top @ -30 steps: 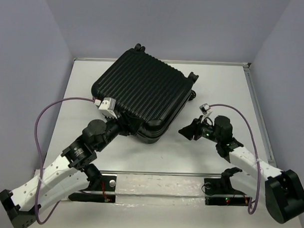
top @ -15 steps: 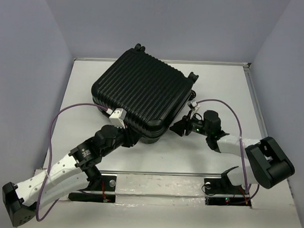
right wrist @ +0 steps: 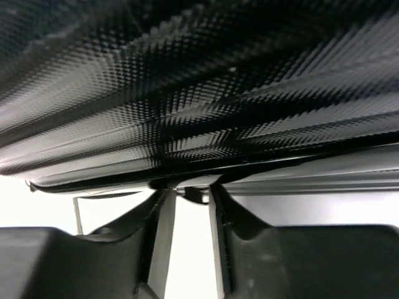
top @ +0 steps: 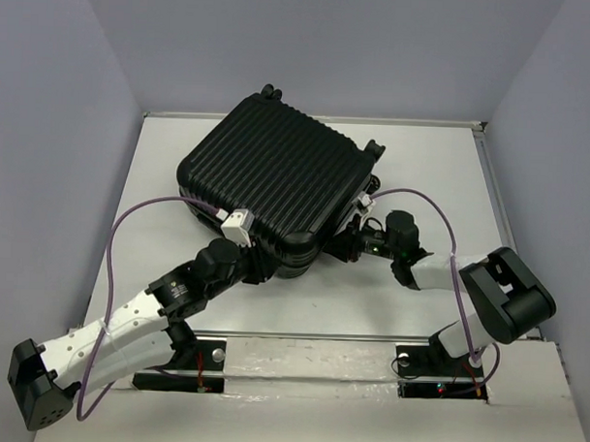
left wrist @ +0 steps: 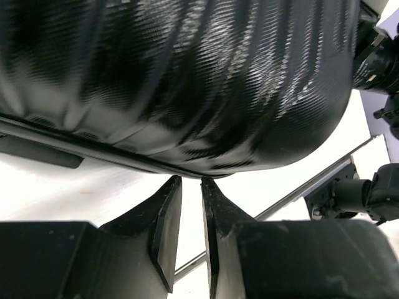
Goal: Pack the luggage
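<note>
suitcase (top: pixel 277 177) shut | left gripper (left wrist: pixel 189 180): narrow, empty, seam at 6 o'clock | right gripper (right wrist: pixel 187 190): narrow, 4 o'clock, grip unclear

Robotics lab cell, white table (top: pixel 161 168), plain lavender walls (top: pixel 320 47), bolted robot arms (top: pixel 127 322)

Luggage (top: pixel 277 177): black ribbed hard-shell, closed, lying flat, turned diagonally, centre-far of workspace.

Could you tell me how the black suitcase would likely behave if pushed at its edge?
The luggage looks stiff: its ribbed hard shell should hardly give under a push. It lies flat on the table with its casters pointing sideways, so it would probably slide or pivot, not roll. Its glossy shell may be slippery.
</note>
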`<action>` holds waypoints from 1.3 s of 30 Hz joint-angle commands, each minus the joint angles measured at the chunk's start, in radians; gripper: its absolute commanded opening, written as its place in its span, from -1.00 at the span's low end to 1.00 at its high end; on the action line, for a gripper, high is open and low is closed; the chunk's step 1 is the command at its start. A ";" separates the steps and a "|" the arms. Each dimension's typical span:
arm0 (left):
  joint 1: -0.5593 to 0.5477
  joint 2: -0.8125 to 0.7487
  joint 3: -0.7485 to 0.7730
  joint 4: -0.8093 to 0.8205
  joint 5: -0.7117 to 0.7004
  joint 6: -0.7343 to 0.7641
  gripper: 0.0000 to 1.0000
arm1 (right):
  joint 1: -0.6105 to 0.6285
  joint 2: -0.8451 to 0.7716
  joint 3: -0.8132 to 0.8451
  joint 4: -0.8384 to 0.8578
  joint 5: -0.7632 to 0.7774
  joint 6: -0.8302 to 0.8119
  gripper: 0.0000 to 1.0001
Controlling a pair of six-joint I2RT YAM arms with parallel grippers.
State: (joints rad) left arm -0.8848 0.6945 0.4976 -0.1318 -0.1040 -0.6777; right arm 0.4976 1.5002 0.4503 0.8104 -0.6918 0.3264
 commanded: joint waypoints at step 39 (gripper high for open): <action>-0.005 0.496 0.461 0.331 -0.088 0.032 -0.15 | 1.056 0.064 0.192 -0.206 1.139 0.256 -0.86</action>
State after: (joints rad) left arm -0.9207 1.1404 0.8417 -0.2535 -0.0608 -0.6212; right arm 1.3853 1.4994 0.5663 0.5686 0.7639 0.4614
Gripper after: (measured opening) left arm 0.383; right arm 0.077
